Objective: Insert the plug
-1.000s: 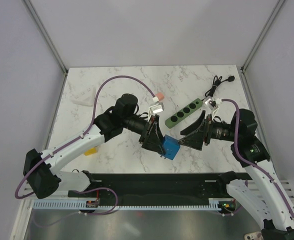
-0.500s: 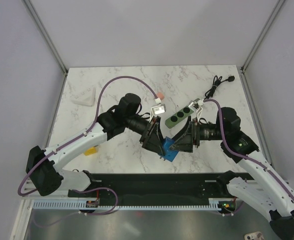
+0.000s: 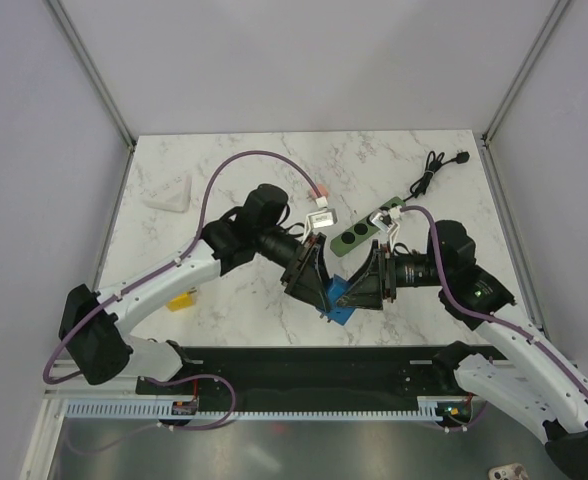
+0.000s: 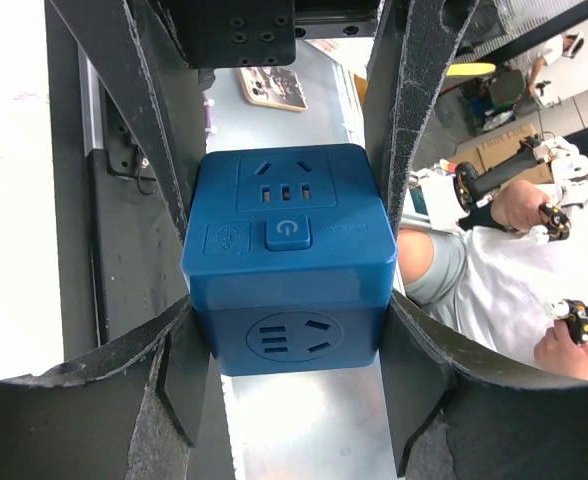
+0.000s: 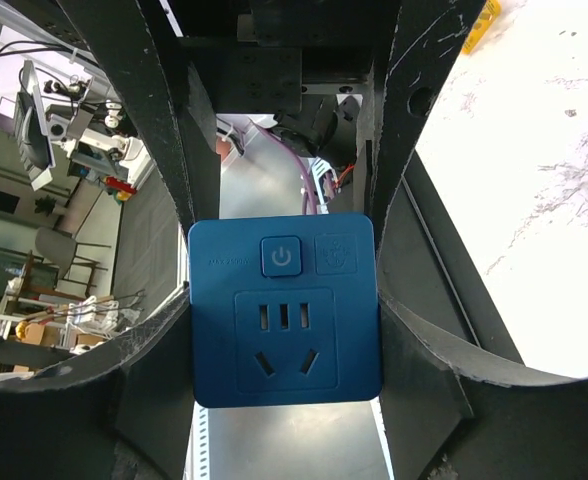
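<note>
**Ops:** What are you holding?

**Me:** My left gripper [image 4: 286,215] is clamped on the cube [image 3: 338,297]. My right gripper [image 5: 284,300] straddles it too, but I can't tell if it grips.

**Ops:** And the plug?

**Me:** The plug [image 3: 461,156] lies far right, beyond the strip [image 3: 359,230], nearer my right arm. Only the top view shows it. The wrist views show just the socket faces.

Power sign on button [image 5: 280,256] of blue cube [image 5: 284,330] (lettering illegible).

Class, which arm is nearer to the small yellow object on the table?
Left. The left arm passes right beside the yellow object; the right arm is far across the table.
</note>
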